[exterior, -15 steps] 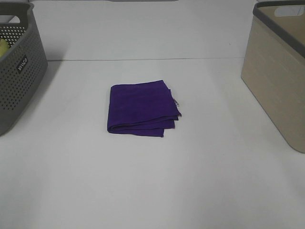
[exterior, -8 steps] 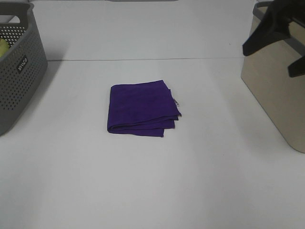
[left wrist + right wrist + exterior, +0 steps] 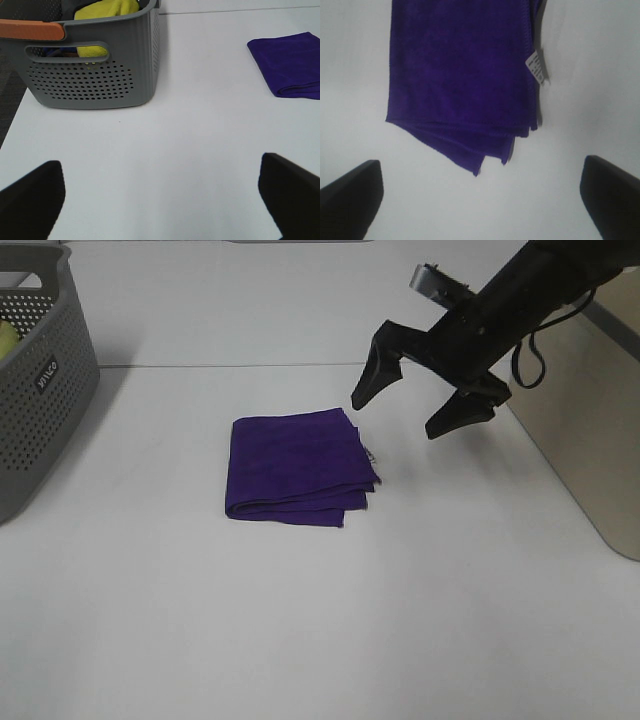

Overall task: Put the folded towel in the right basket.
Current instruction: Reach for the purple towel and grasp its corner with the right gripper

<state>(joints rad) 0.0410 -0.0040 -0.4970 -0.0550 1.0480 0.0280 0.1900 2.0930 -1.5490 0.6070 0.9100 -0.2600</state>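
Note:
The folded purple towel (image 3: 298,466) lies flat in the middle of the white table; it also shows in the left wrist view (image 3: 290,69) and in the right wrist view (image 3: 462,75), with a small white tag (image 3: 538,67) at one edge. My right gripper (image 3: 412,407) is open and empty, hovering just right of the towel's far right corner. The beige right basket (image 3: 590,430) stands at the right edge, partly behind the right arm. My left gripper (image 3: 160,200) is open and empty, out of the exterior view.
A grey perforated basket (image 3: 40,380) stands at the far left, holding yellow cloth (image 3: 107,12). The table's back edge line (image 3: 230,365) runs behind the towel.
My right arm has swung in from the right edge, leftward and down, and now hovers open beside the towel. The towel and baskets have not moved.

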